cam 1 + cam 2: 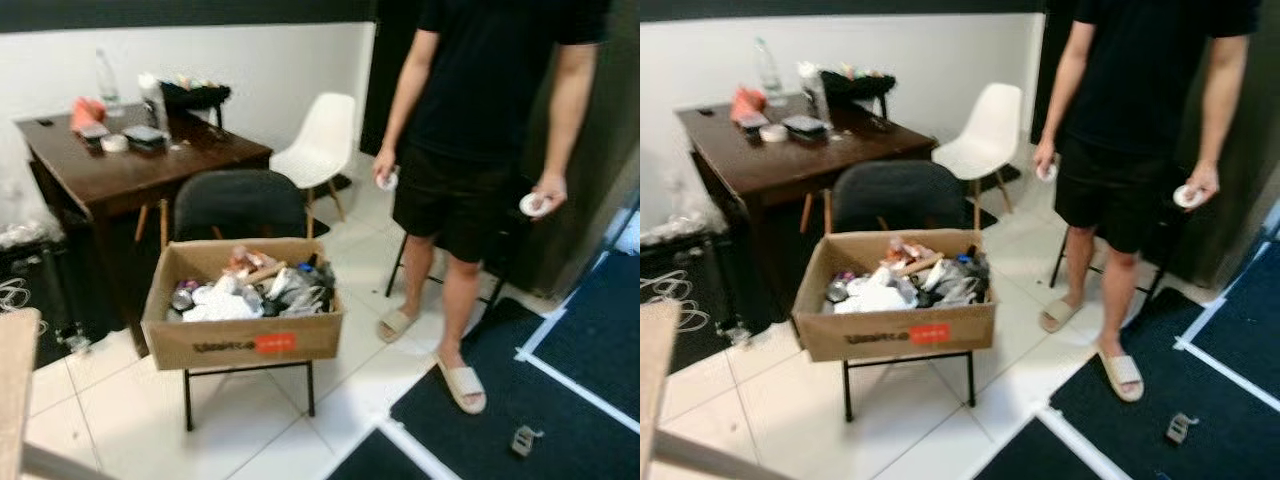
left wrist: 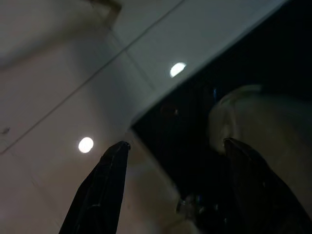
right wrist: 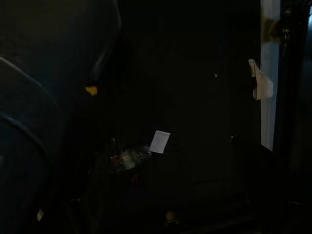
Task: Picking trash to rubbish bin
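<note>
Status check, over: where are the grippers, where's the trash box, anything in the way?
Left gripper open, hanging over floor. Right arm idle in the dark. Cardboard box full of trash on black chair ahead. Person standing right of it.

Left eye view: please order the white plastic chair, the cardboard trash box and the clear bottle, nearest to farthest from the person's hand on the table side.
1. White plastic chair, just beside that hand.
2. Cardboard trash box, lower down, on the black chair.
3. Clear bottle, far off on the dark wooden table.

left pincer fingers spread, hanging low
</note>
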`<state>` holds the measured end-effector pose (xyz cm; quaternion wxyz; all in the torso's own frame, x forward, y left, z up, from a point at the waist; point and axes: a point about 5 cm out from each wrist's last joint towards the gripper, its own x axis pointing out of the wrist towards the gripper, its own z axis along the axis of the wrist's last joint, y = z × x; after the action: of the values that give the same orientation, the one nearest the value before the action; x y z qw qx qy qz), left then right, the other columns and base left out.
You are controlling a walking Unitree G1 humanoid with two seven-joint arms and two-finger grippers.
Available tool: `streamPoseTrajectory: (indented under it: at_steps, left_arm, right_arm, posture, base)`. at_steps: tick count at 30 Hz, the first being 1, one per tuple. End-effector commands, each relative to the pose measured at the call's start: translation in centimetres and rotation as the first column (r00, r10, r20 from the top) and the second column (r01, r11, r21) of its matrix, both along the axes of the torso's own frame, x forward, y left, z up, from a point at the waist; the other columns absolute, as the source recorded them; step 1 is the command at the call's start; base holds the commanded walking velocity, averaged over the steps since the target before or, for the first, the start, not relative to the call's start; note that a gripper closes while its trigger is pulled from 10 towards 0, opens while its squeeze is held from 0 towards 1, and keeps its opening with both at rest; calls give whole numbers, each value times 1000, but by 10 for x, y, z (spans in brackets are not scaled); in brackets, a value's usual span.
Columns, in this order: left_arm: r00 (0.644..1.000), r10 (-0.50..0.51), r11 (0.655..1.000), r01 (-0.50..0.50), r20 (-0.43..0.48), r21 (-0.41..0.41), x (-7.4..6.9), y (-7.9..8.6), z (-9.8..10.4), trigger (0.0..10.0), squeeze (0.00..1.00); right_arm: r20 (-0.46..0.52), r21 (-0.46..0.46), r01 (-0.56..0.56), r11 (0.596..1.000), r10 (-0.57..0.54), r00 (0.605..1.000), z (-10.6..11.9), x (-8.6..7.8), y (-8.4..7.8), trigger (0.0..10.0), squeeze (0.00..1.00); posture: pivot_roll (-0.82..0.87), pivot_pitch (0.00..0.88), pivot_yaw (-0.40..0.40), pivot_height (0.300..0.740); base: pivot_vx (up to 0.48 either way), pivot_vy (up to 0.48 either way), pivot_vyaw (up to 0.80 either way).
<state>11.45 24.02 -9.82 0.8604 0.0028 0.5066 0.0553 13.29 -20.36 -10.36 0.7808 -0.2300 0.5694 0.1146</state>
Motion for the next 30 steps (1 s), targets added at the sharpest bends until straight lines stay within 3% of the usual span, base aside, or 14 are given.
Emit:
streamPoseTrajectory:
  at_steps: [1, 13, 30]
  left_arm:
    - [1000, -7, 1000, 7, -30, 2, -6, -2, -3, 10000, 0]
    - [999, -2, 1000, 3, -38, 10, -7, -1, -3, 10000, 0]
    - [999, -1, 1000, 1, -33, -3, -3, -7, -3, 10000, 0]
  right_arm:
    - [-2, 42, -12, 999, 12, 1000, -2, 0, 12, 10000, 0]
    - [2, 50, -56, 997, 56, 998, -1, 4, 15, 10000, 0]
    - [-1, 78, -67, 995, 68, 998, 0, 6, 16, 10000, 0]
  posture:
    - [-22, 62, 35, 740]
    - [-11, 68, 34, 740]
    - [-10, 65, 29, 740]
  base:
    - [0, -424, 0]
    - [0, -427, 0]
    - [0, -32, 784]
